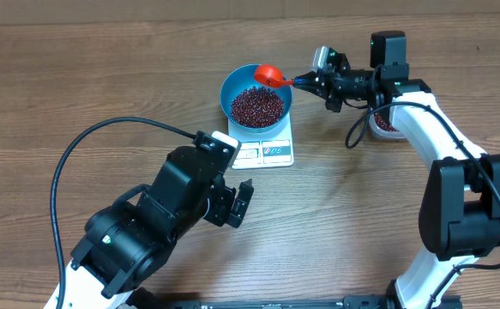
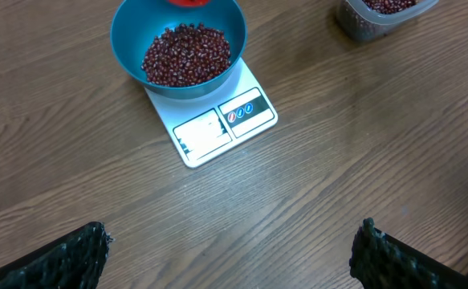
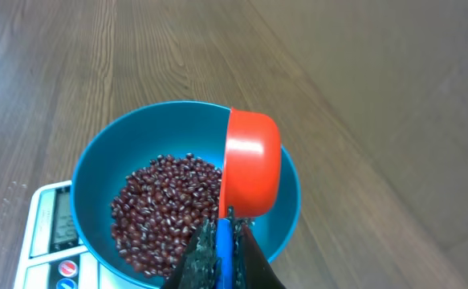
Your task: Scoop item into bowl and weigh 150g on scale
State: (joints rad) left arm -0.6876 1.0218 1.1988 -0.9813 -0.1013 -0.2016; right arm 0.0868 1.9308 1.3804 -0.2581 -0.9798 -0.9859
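- On the table (image 1: 104, 69), near its middle, you have the white scale (image 1: 267, 153) with the blue bowl (image 2: 125, 48) sitting squarely on its platform; the display edge sticks out from under the bowl on the robot's side; the reading is too small to make out
- Inside the bowl lies a loose heap of dark red beans (image 2: 187, 54); it covers the bottom and climbs partway up the wall; a broad band of blue shows between the heap and the rim
- Over the bowl's far rim hangs the orange scoop (image 3: 252, 164), tipped so that you see only its smooth back; whether any beans are in it you cannot tell
- Your right gripper (image 3: 225, 249) is clamped tight on the scoop's thin handle, fingers pressed together around it
- To the right of the scale, apart from it, stands the clear container (image 2: 378, 20); it holds more of the same beans; in the overhead view the right arm hides part of it
- Your left gripper (image 2: 229, 241) hovers over the table on the near side of the scale; its fingers are spread wide with nothing between them
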